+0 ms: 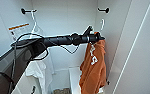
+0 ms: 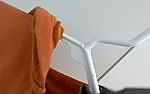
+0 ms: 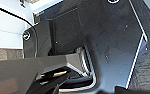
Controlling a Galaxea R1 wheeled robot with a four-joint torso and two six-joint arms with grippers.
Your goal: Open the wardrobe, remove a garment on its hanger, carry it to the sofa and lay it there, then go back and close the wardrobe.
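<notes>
White wardrobe [image 1: 66, 17] walls surround the scene, both doors swung open. Nearest, the left arm reaches in from the left, its gripper [image 1: 99, 37] closed on the white hanger [image 2: 89, 65] by its neck at the right side of the cabinet. From that hanger the rust-orange garment [image 1: 93, 67] droops, bunched and hanging low. Farther left, a white shirt [image 1: 38, 70] hangs from a black hook [image 1: 24, 11]. Whether the right gripper is open or closed cannot be told.

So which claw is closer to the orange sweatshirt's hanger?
Left. The left claw is right at the hanger of the sweatshirt; where the right one is, I can't tell.
</notes>
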